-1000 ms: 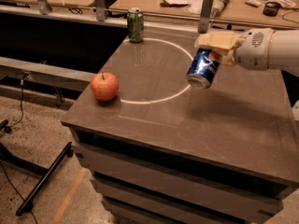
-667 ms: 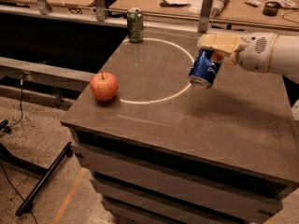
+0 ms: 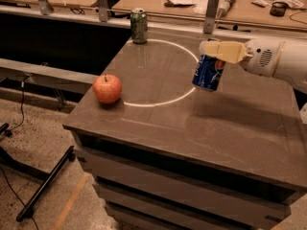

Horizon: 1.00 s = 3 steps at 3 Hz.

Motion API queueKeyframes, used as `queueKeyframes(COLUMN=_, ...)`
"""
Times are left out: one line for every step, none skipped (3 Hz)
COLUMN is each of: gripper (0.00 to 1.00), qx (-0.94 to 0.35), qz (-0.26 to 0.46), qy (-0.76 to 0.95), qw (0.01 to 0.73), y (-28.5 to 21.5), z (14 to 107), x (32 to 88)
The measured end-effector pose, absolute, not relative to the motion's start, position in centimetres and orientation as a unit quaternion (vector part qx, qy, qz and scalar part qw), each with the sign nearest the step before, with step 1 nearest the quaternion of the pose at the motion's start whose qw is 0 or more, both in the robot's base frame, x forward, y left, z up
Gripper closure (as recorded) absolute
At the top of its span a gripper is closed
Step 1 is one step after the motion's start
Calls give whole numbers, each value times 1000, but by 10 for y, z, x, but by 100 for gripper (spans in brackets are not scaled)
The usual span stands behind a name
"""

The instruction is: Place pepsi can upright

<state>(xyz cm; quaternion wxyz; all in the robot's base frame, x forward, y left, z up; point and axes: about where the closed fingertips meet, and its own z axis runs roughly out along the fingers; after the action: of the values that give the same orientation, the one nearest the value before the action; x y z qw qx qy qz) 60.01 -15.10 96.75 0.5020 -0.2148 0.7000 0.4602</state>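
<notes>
Just the one camera view to go on here.

Spotting the tool (image 3: 214,53) out over the right half of the desk (image 3: 230,133), on the end of a white arm (image 3: 273,61) reaching in from the right. Closed tight around the top end of the pepsi can (image 3: 207,74), with beige fingers (image 3: 232,51) pinching it from either side. No gap to speak of, so calling that a firm hold.

Can't see the can touching the desk. Judging by the shadow lying below it and off to the right, seems to be hanging a little above the surface. Sits just beside the right-hand edge of the white ring (image 3: 144,103) marked on the desk. Almost upright but not quite: tipped a bit, top end leaning toward the arm, bottom end kicked out to the left.

Progress-wise, guessing well past halfway. Grabbed, lifted and mostly turned on end. Not set down yet though. Leaves squaring off that last bit of tilt, lowering until the bottom rim sits flat, then opening up and backing away without knocking it over.

Also noting an apple (image 3: 107,88) near the left edge and a green can (image 3: 139,26) standing at the back, both well apart from the drop spot, so probably no trouble there.
</notes>
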Motion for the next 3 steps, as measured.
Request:
queueKeyframes(gripper=100, qx=-273, qz=434, qy=672, qw=534, y=-149, z=970, x=592)
queueKeyframes(gripper=100, qx=-308, qz=412, qy=648, qw=561, y=-147, z=971, x=585)
queueKeyframes(gripper=100, qx=-326, qz=406, qy=634, qw=572, y=-145, z=972, x=579)
